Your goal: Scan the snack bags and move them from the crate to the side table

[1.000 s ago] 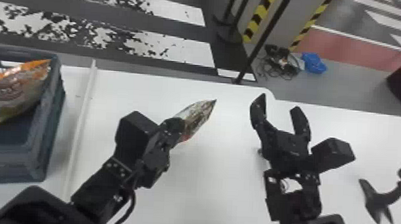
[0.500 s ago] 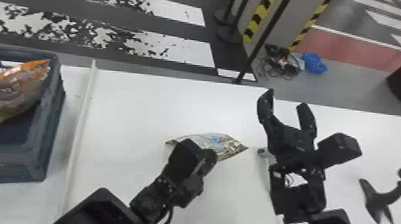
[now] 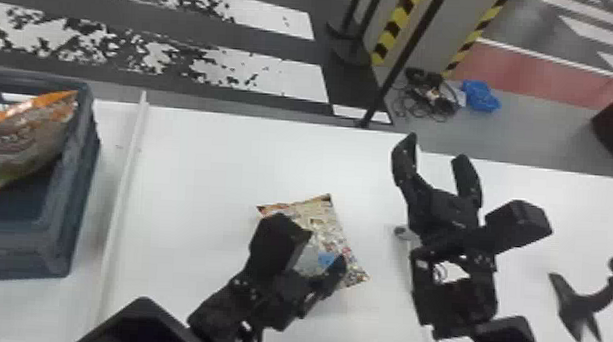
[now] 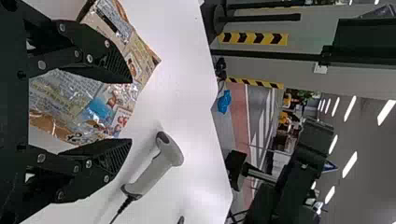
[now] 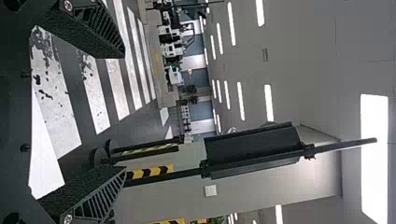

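Observation:
My left gripper (image 3: 334, 273) is over a snack bag (image 3: 317, 223) on the white table, right of the crate (image 3: 59, 240). In the left wrist view, the bag (image 4: 109, 105) spreads behind and between the parted fingers of the left gripper (image 4: 131, 111), printed panels showing. A pale handheld scanner (image 4: 156, 171) lies beside it, its end (image 3: 403, 232) peeking out near the other arm. The right gripper (image 3: 436, 154) stands open over the table's right part; the right wrist view has nothing between the fingers of the right gripper (image 5: 124, 112). An orange bag (image 3: 26, 141) leans inside the crate.
A raised white strip (image 3: 122, 203) runs between crate and bag. At the right is a black curved stand (image 3: 586, 303). Beyond the table's far edge are a thin black post (image 3: 401, 63), cables (image 3: 432, 97) and a blue item (image 3: 480, 96) on the floor.
The left gripper has moved right and swung round; the bag, earlier at its fingertips, has come right and nearer, turned, and shows more of its face. The right gripper has shifted slightly right.

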